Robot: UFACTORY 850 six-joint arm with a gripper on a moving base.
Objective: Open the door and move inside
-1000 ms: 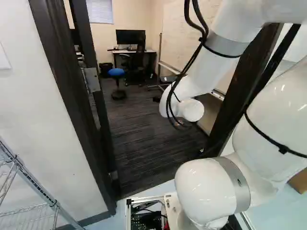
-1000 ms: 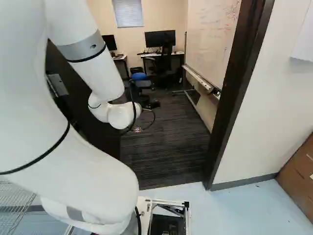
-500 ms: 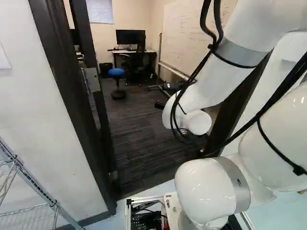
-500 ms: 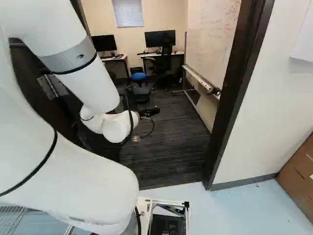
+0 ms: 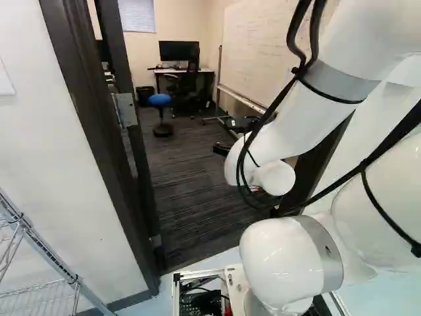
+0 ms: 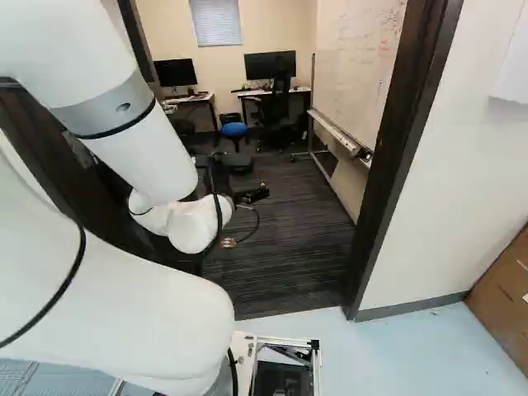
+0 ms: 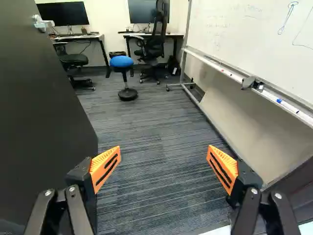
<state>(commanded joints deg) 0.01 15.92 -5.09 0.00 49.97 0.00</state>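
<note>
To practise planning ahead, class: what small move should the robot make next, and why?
Probably ease the base slowly forward toward the striped carpet. The dark door stands open into the room, the gripper is open with nothing between its fingers, and the base sits on the pale floor, short of the carpet.

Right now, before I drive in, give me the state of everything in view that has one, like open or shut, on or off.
Door: open, swung into the room.
Gripper: open, holding nothing, off the door handle.
Window blind: lowered.
Two monitors: screens dark; off or asleep, can't tell.
Whiteboard: written on.
Blue-topped stool: upright.
Office chair by the right-hand desk: upright, unoccupied.
</note>
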